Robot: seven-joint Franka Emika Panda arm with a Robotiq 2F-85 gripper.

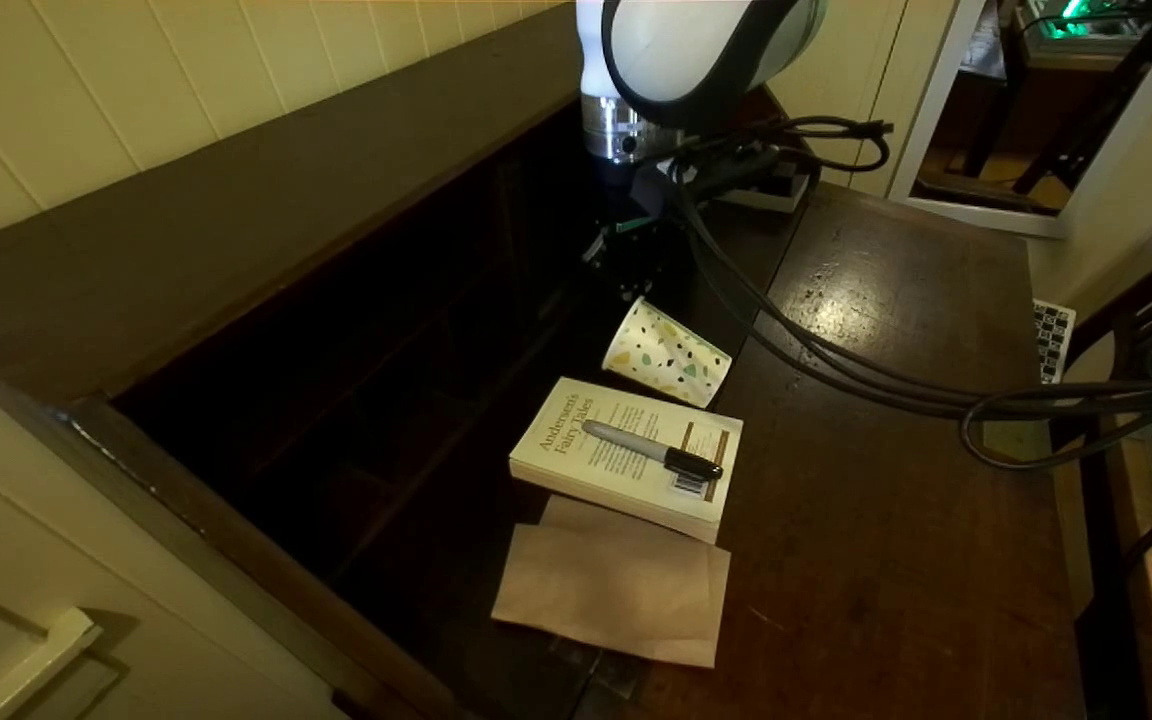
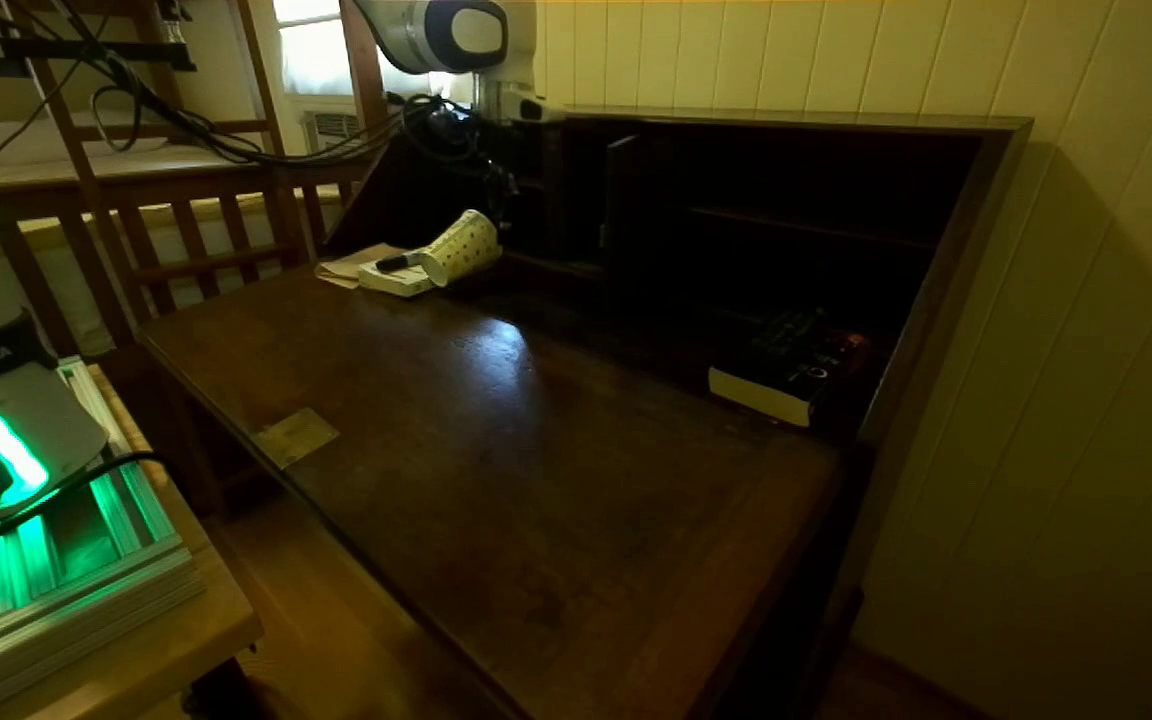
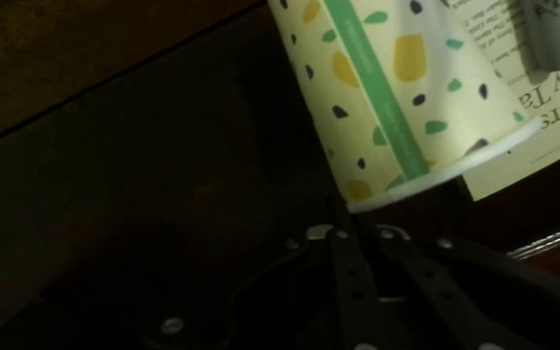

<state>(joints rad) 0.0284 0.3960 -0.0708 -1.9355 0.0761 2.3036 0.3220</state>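
Observation:
A pale paper cup (image 3: 396,97) with green, yellow and dark specks lies tilted on its side in both exterior views. In the wrist view my gripper (image 3: 351,218) is closed at one corner of the cup's rim; one fingertip passes outside the wall and the other goes behind the rim, so the thin wall appears pinched. Dark shadow hides the exact contact. Beside the cup is a cream book (image 1: 626,450), titled Andersen's Fairy Tales, with a grey marker (image 1: 636,440) with a black cap resting on it. The gripper (image 1: 633,285) looks very dark in an exterior view.
Brown paper (image 1: 616,590) lies beyond the book on the dark wooden desk (image 1: 886,560). Shelved compartments run along the desk's back, with an upright panel (image 2: 624,200). A thick dark book (image 2: 786,370) sits at the far end. Black cables (image 1: 836,360) hang across the desk.

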